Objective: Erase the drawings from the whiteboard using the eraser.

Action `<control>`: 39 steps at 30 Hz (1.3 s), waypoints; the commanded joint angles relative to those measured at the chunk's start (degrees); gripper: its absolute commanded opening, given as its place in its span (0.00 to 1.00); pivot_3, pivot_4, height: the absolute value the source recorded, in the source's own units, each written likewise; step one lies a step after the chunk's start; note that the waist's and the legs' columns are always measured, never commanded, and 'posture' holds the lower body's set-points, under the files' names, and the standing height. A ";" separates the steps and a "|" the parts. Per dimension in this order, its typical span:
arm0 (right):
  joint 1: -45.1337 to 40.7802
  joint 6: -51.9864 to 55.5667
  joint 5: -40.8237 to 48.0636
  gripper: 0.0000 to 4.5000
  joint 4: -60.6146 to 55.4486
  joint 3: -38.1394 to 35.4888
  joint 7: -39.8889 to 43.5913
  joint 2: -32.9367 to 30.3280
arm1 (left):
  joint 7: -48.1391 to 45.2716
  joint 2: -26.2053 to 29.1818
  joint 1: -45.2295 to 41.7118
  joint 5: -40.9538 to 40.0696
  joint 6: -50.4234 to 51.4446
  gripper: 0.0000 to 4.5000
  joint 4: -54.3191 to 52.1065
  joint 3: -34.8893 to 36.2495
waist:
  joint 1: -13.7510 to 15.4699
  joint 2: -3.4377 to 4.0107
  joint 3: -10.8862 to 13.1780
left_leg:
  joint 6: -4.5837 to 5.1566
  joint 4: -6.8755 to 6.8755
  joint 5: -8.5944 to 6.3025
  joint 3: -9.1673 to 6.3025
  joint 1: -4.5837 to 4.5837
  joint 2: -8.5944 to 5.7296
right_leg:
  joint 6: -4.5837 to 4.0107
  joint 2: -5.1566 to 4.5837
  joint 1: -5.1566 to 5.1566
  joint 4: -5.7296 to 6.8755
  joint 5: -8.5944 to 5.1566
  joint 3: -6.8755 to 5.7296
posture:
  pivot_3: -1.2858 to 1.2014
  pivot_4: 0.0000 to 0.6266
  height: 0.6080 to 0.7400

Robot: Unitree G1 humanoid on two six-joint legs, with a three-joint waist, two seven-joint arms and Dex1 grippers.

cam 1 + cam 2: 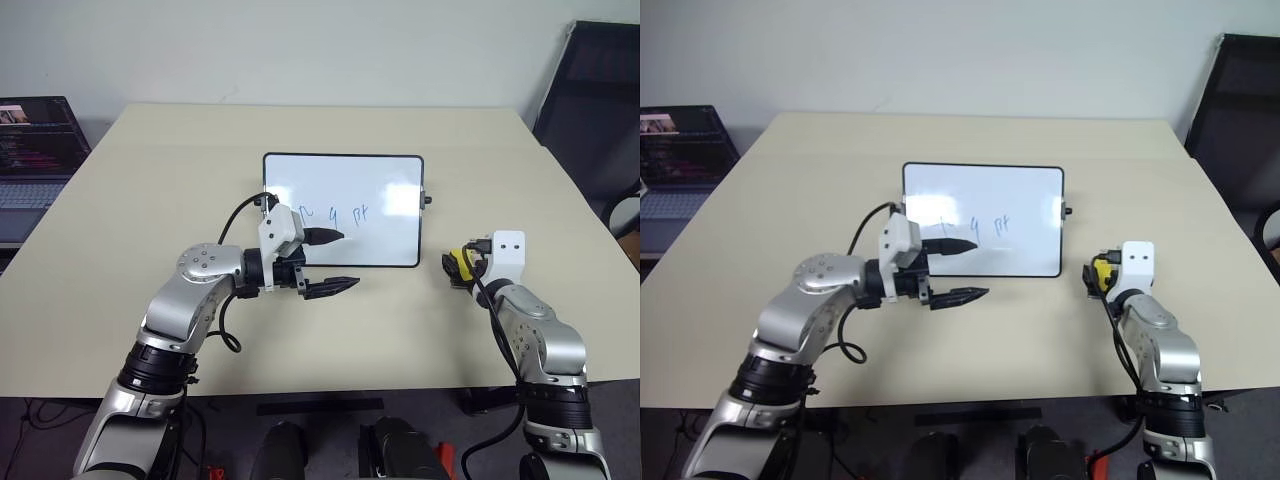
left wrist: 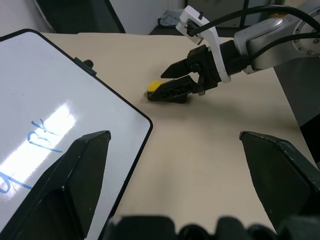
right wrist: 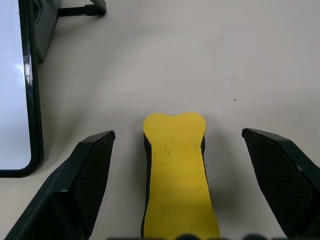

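On the near left, the left arm bends at the elbow and reaches in across the table [image 1: 120, 200], its wrist turned so the left gripper [image 1: 334, 261] points toward the right. Its two black fingers are spread wide and hold nothing; one fingertip lies over the near left part of the whiteboard [image 1: 343, 209], the other over bare table just in front of the board's near edge.

On the near right, the right arm stretches forward with its white wrist block tipped slightly downward. The right gripper [image 3: 177, 142] has its fingers spread wide on either side of the eraser [image 3: 176, 170], with table showing between each finger and the block, so it is straddled and not pinched. The eraser is a small yellow oblong with a waisted, bone-like outline and a black underside, lying flat on the table just right of the whiteboard's near right corner.

Farther back, the glossy white board with its thin black frame lies at mid-table, and the drawings [image 1: 335, 212], three small blue scribbles in a row, sit near its middle.
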 commanded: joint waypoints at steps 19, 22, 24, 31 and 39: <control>0.77 -10.69 -3.14 0.91 1.81 -0.87 -0.36 2.79 | 0.41 -1.21 -0.55 -0.17 -1.07 1.00 -2.01 0.82 | -0.11 0.00 0.00 | 0.00 0.00 0.00 0.00 0.00 -0.01 | 0.00 0.00 0.00 0.00 0.00 0.00 | 0.52 0.24 1.00; 1.65 -13.93 -3.68 0.91 3.11 -0.75 -0.15 3.28 | 0.41 -1.25 -0.53 -0.15 -1.09 1.00 -2.07 0.78 | -0.25 0.00 0.00 | 0.00 0.00 0.00 0.01 0.00 0.00 | 0.00 -0.01 0.00 0.00 0.00 0.00 | 0.52 0.24 1.00; 2.38 -16.17 -4.15 0.91 3.96 -0.40 -0.21 3.72 | 0.34 -1.24 -0.56 -0.13 -1.21 1.00 -1.95 0.75 | -0.33 0.00 0.00 | 0.00 0.00 0.00 0.00 -0.01 0.00 | 0.00 -0.02 0.00 0.00 0.00 0.01 | 0.52 0.24 1.00; 3.59 -22.43 -5.10 0.91 5.71 -0.56 -0.79 5.32 | 0.17 -1.27 -0.96 0.02 -1.64 1.00 -1.27 0.81 | -0.67 0.01 0.01 | 0.00 0.00 0.00 -0.03 0.00 0.01 | 0.00 -0.01 0.00 0.01 0.01 0.02 | 0.52 0.24 1.00; 3.59 -22.55 -5.23 0.91 6.90 -0.02 -0.54 5.30 | 0.25 -1.25 -0.86 0.10 -1.90 1.00 -1.35 0.68 | -0.70 0.01 0.01 | 0.00 0.00 0.00 -0.06 0.00 0.01 | -0.05 -0.01 0.00 0.02 0.04 0.01 | 0.52 0.24 1.00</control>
